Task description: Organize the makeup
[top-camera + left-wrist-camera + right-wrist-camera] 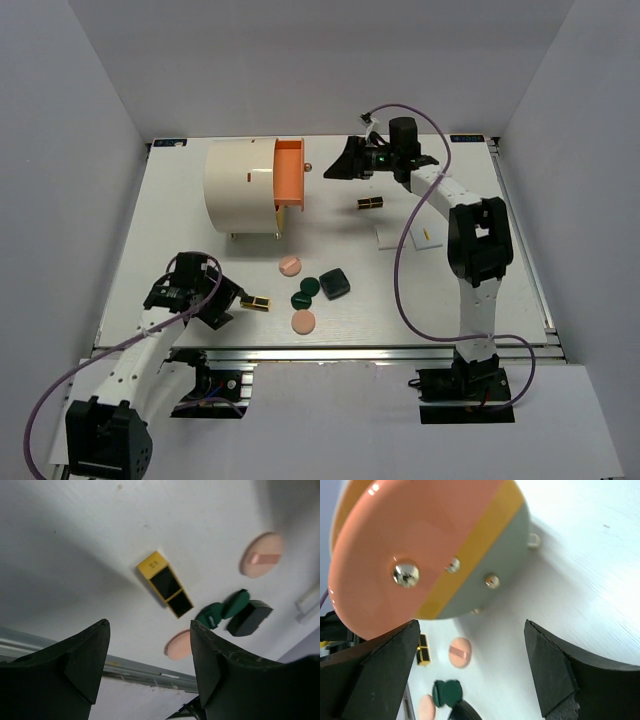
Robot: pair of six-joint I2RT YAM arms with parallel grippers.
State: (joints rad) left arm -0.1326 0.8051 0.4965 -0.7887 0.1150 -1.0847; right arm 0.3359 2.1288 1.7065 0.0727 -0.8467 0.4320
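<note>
Your left gripper [149, 630] hangs with jaws released toward the counter's front-left corner, just beside a black-gold bar [165, 584]. The peach discs [289, 266], green discs [305, 293] and dark compact [334, 284] lie clustered near the middle of the front edge. Your right gripper [470, 630], also spread and empty, faces the orange front of the cream cylinder [238, 185] near the back edge, with a second bar [371, 203] and white tiles [390, 235] nearby.

Surface [180, 210] layout: large cream cylinder with orange front [245, 187] stands back left. Black-gold bar [370, 203] lies right of it, with two white square tiles [388, 236] in front of that bar. Front centre cluster:
- peach disc [290, 266] rearmost
- two overlapping dark green discs [306, 292] before it
- dark square compact [334, 284] just right of them
- second peach disc [302, 322] foremost

Second black-gold bar [257, 302] lies left of the cluster.
</note>
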